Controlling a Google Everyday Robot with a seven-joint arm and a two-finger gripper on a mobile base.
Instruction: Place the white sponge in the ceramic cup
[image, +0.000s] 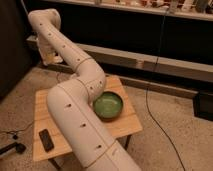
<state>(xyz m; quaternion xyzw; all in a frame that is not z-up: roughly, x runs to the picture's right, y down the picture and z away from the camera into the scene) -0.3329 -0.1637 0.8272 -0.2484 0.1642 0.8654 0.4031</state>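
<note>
Place: we take it for a robotics lab.
Signs: speckled floor (172, 125), trailing cable (149, 95), long shelf (130, 7), wooden table (127, 126).
Robot: its gripper (50, 56) hangs past the table's far-left corner.

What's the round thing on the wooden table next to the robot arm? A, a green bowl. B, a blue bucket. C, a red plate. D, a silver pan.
A: a green bowl sits on the wooden table; the gripper is at the upper left of the view, well away from it.
</note>
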